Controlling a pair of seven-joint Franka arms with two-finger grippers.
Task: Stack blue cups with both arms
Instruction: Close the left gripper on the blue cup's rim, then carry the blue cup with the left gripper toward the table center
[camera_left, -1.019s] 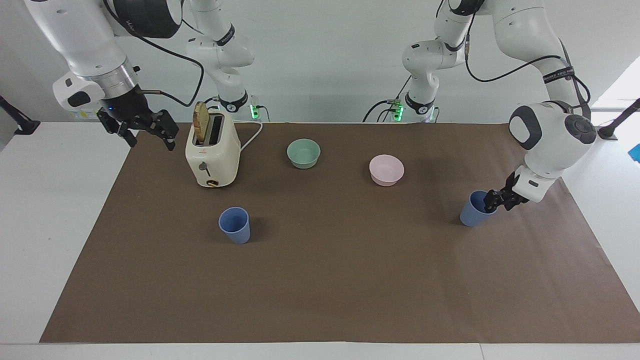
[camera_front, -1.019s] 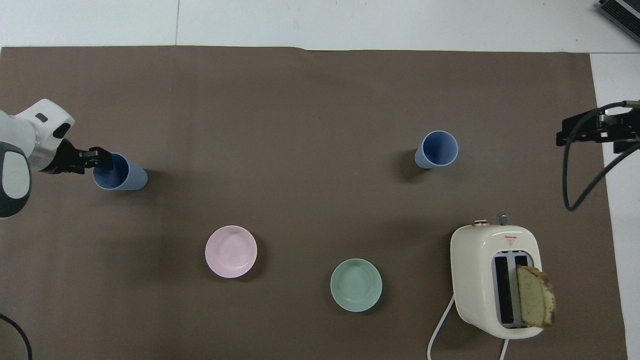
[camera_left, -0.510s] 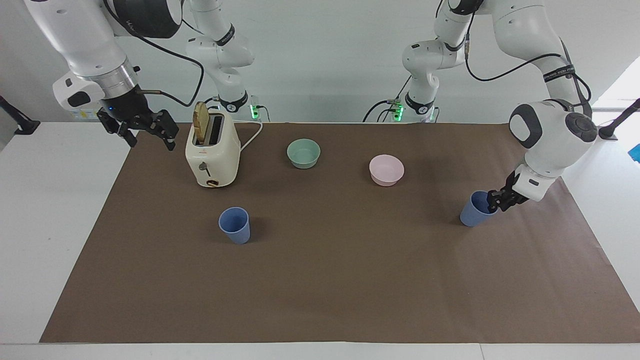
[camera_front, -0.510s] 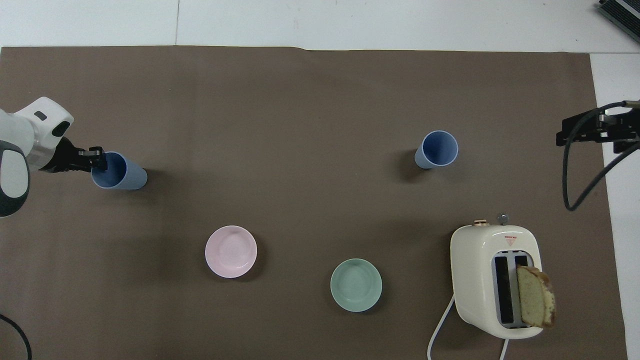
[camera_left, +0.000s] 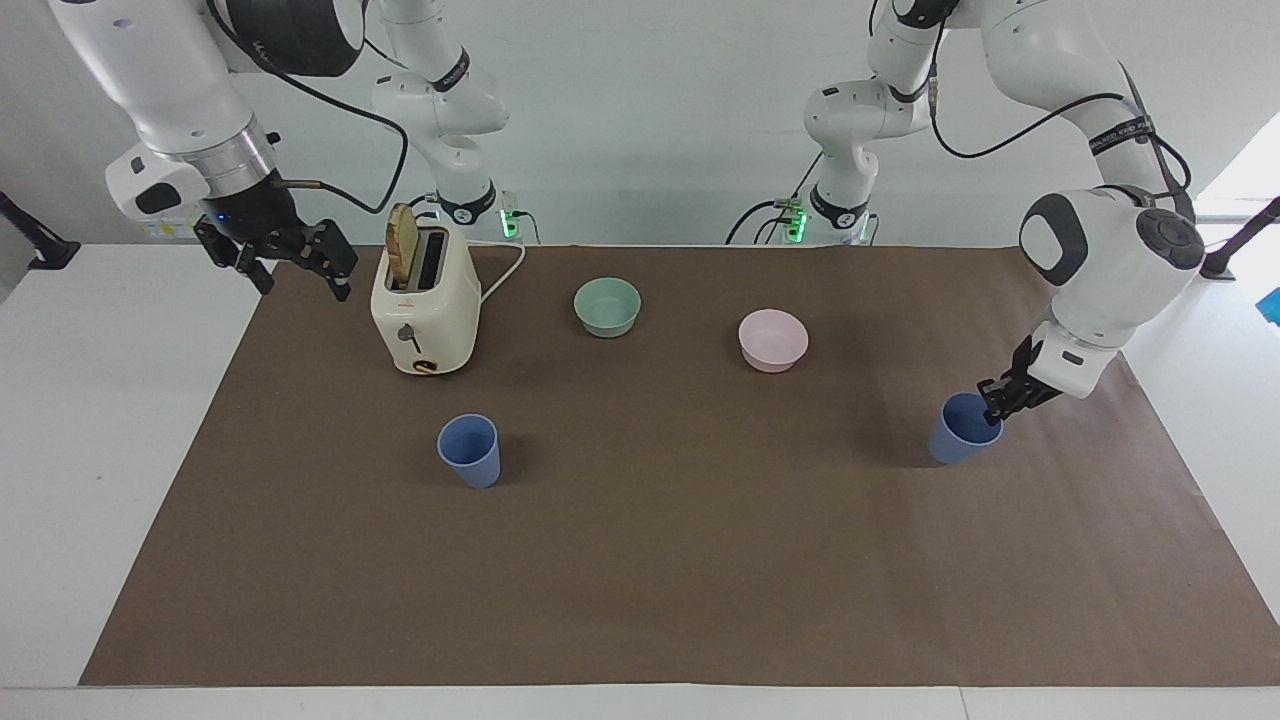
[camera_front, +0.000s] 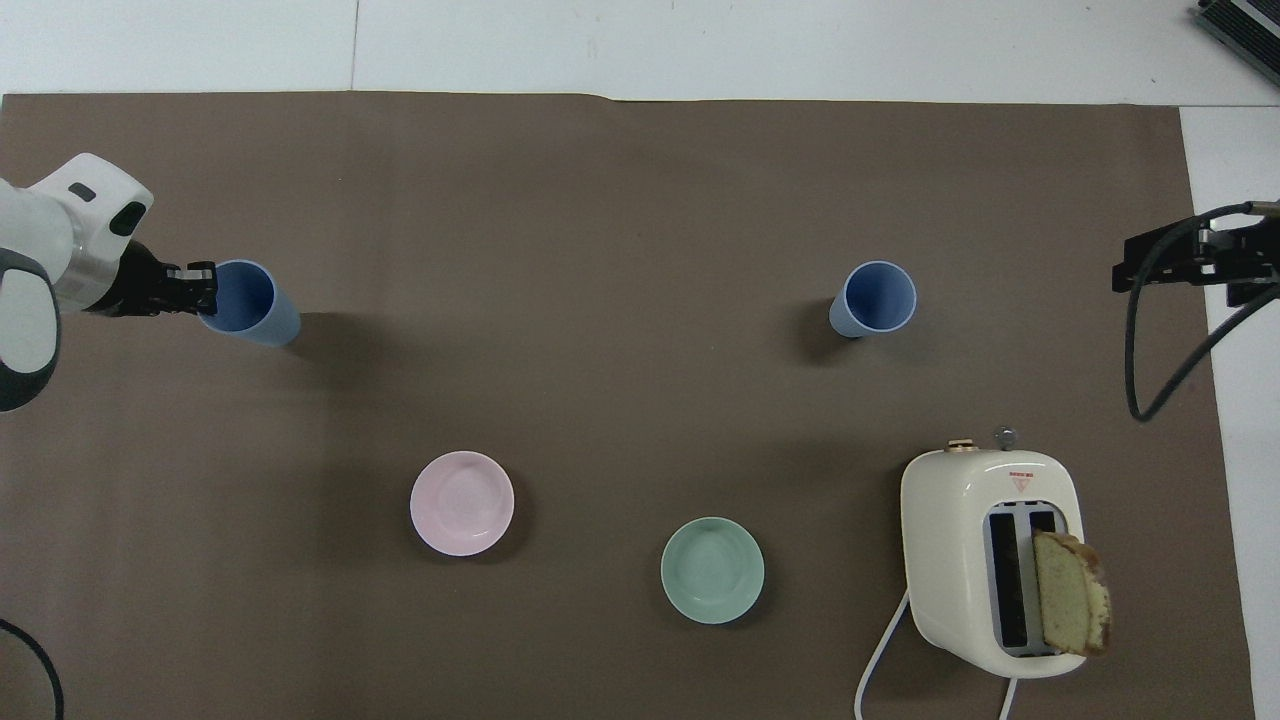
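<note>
One blue cup (camera_left: 965, 430) (camera_front: 252, 305) is at the left arm's end of the brown mat (camera_left: 700, 560). It is tilted, and my left gripper (camera_left: 995, 402) (camera_front: 203, 290) is shut on its rim. Its shadow lies a little apart from it, so it looks just off the mat. The other blue cup (camera_left: 470, 450) (camera_front: 878, 298) stands upright on the mat, farther from the robots than the toaster. My right gripper (camera_left: 303, 283) (camera_front: 1195, 262) hangs open and empty in the air over the mat's edge at the right arm's end, beside the toaster.
A cream toaster (camera_left: 425, 315) (camera_front: 990, 560) with a bread slice sticking out stands near the right arm's base. A green bowl (camera_left: 607, 306) (camera_front: 712, 570) and a pink bowl (camera_left: 773, 340) (camera_front: 462, 503) sit side by side nearer to the robots than the cups.
My left gripper closed on the cup's rim and carried it a little farther from the robots. The right arm has not moved.
</note>
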